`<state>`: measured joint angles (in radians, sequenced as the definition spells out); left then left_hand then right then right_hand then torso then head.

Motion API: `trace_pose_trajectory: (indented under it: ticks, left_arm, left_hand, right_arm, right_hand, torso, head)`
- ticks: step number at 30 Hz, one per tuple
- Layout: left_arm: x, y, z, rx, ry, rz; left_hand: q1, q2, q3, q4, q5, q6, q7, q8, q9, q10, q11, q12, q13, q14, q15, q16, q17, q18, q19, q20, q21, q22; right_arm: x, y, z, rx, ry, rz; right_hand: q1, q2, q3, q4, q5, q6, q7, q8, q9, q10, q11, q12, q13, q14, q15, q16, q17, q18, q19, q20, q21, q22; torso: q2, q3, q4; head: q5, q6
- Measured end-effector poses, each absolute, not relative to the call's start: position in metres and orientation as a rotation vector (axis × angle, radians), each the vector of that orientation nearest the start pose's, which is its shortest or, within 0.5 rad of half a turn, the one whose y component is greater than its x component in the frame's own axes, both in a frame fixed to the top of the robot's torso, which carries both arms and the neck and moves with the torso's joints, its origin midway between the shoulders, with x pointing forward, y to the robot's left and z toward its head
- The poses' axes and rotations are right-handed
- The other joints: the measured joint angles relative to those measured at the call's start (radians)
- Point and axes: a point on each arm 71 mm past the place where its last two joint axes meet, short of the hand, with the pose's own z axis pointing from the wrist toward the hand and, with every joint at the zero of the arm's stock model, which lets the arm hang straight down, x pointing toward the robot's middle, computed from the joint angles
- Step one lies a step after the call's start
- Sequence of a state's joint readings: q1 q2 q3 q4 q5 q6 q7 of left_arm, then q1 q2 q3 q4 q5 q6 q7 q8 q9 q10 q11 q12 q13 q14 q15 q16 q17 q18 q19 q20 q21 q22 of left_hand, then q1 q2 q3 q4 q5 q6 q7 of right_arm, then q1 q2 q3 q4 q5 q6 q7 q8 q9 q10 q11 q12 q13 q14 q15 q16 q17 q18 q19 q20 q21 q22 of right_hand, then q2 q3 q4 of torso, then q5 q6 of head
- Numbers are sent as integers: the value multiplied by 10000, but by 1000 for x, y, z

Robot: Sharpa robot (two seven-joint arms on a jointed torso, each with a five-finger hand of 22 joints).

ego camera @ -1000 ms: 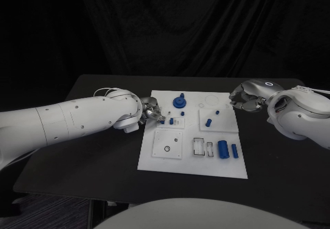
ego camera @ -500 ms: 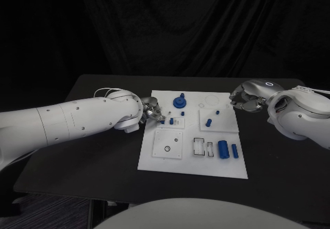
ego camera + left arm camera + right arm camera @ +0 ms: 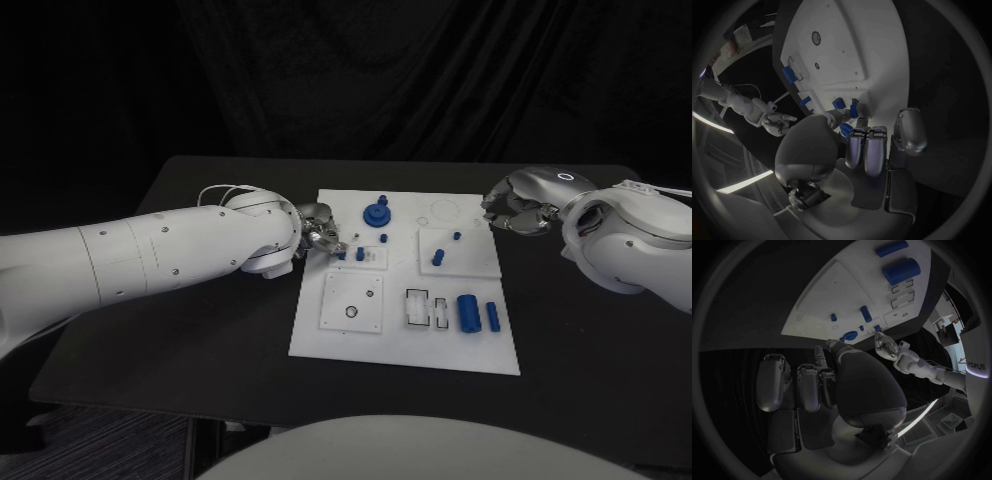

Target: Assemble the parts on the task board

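The white task board lies in the middle of the black table. On it are a blue round part with a peg, small blue pegs and two blue cylinders near its right edge. My left hand is at the board's left edge, fingers curled, and pinches a small blue part between thumb and fingers, next to other small blue parts. My right hand hovers by the board's far right edge, its fingers curled in with nothing in them.
The board has a square plate with a hole at the near left and small rectangular slots at its middle. Bare black table lies to either side of the board.
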<state>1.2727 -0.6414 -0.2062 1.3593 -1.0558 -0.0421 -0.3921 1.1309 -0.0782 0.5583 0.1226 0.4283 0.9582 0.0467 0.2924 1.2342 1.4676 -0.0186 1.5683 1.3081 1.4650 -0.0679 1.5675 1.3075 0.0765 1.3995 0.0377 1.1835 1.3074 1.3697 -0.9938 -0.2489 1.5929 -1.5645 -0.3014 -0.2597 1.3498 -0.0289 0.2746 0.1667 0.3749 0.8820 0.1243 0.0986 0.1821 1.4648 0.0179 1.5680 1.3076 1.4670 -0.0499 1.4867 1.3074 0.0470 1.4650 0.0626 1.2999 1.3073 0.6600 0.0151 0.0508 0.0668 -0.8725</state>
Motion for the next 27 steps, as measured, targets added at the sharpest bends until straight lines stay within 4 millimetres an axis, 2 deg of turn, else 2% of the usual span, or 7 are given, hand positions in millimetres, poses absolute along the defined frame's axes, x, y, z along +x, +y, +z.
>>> trace_pose_trajectory:
  ticks: [11, 13, 15, 17, 18, 21, 27]
  left_arm:
    - [497, 162, -245, -1148, 22170, -4775]
    - [497, 163, -245, -1134, 22175, -4756]
    - [497, 164, -245, -1137, 22180, -4718]
    - [498, 165, -246, -1154, 22188, -4651]
    - [498, 166, -246, -1165, 22192, -4611]
    - [499, 168, -246, -1197, 22195, -4494]
    - [499, 169, -246, -1192, 22199, -4460]
  left_hand:
    - [-40, 40, 0, 0, -17, 1, 3, -20, -7, 0, 0, 0, 0, 0, 0, 0, 0, 0, 0, 0, 0, 0]
    - [-166, 78, 0, 0, -117, 29, -24, -20, -7, 0, 0, 0, 0, 0, 0, 0, 0, 0, 0, 0, 0, 0]
    - [-438, 97, -33, 33, -447, 76, -72, -20, -21, 0, 0, 0, 0, 0, 0, 0, 0, 0, 0, 0, 0, 0]
    - [-694, 162, -347, 340, -1001, 145, -151, -20, -121, 0, 0, 0, 0, 0, 0, 0, 0, 0, 0, 0, -6, 0]
    - [-864, 194, -624, 524, -1407, 202, -160, -61, -184, 0, 0, 0, 0, 0, 0, 0, 0, 0, 0, 0, -47, 0]
    - [-1152, 246, -1273, 914, -2015, 248, -76, -189, -349, 0, 0, 0, 0, 0, 0, 0, 0, -1, 0, 0, -78, 0]
    - [-1422, 319, -2272, 1488, -2437, 304, -58, -439, -590, 0, 0, 0, 0, 0, 0, 0, 0, -1, 38, 39, -206, 0]
  right_arm:
    - [474, -266, -177, -2135, 17135, 3172]
    - [474, -266, -177, -2137, 17141, 3167]
    - [474, -266, -177, -2136, 17150, 3160]
    - [474, -266, -177, -2138, 17160, 3156]
    - [474, -266, -177, -2139, 17165, 3155]
    - [474, -266, -178, -2140, 17178, 3147]
    - [474, -266, -178, -2144, 17215, 3131]
  right_hand:
    - [0, 0, 0, 0, 0, 0, 0, 0, -9, 0, 0, 0, -1, 0, 0, 0, 0, 1, 0, 0, 0, 0]
    - [0, 0, 0, 0, 0, 0, 0, 0, -9, 0, 0, 0, -1, 0, 0, 0, 0, 1, 0, 0, 0, 0]
    - [0, 0, 0, 0, 0, 0, 0, 0, -9, 0, 0, 0, -1, 0, 0, 0, 0, 0, 0, 0, 0, 0]
    - [0, 0, 0, 0, 0, 0, 0, 0, -9, 0, 0, 0, -2, 0, 0, 0, 0, 0, 0, 0, 0, 0]
    - [0, 0, 0, 0, 0, 0, 0, 0, -9, 0, 0, 0, -2, 0, 0, 0, 0, 0, 0, 0, -21, 0]
    - [0, 0, 0, 0, 0, 0, 0, 0, -8, 0, 0, 0, -2, 0, 0, 0, 0, 1, 0, 0, -42, 0]
    - [0, 0, 0, 0, 0, 0, 0, 0, -8, 0, 0, 0, -2, 0, 0, 0, 0, 1, 0, 0, -44, 0]
  torso:
    - [-5, 2, -1]
    - [-6, 3, -5]
    - [-5, 3, -6]
    - [-5, 2, -7]
    - [-5, 2, -7]
    - [-5, 2, -7]
    - [-5, 1, -7]
  head:
    - [23, 0]
    - [25, 0]
    - [32, 0]
    - [33, 0]
    - [33, 0]
    - [34, 0]
    - [28, 0]
